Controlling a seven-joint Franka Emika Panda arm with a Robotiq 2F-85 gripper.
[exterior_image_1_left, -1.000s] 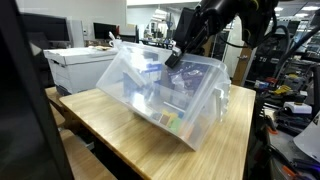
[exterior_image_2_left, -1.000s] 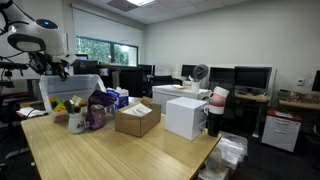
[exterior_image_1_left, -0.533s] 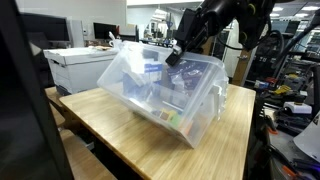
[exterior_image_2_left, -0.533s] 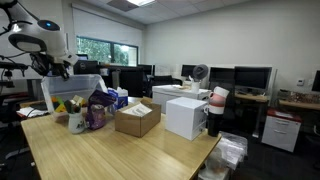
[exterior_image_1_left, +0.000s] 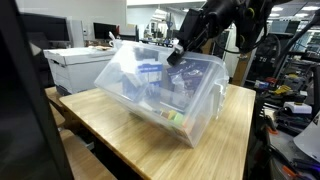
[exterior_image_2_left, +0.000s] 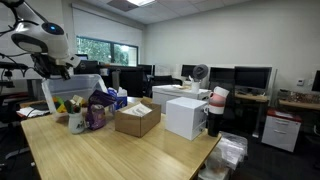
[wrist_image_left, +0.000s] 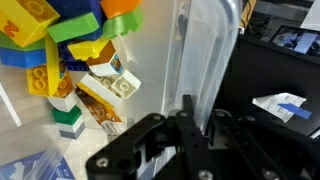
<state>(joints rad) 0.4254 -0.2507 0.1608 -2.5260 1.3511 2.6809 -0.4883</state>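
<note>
Clear plastic bin (exterior_image_1_left: 165, 95), tilted, holds colourful toy blocks (wrist_image_left: 70, 50).

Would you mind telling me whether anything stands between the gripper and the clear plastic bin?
Nothing visible does. The gripper is shut on the rim of the clear plastic bin, which sits tilted on the wooden table. The toy blocks lie inside, away from the grip.

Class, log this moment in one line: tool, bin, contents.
bin: clear, tilted on table | tool: shut on its wall | contents: coloured blocks
</note>
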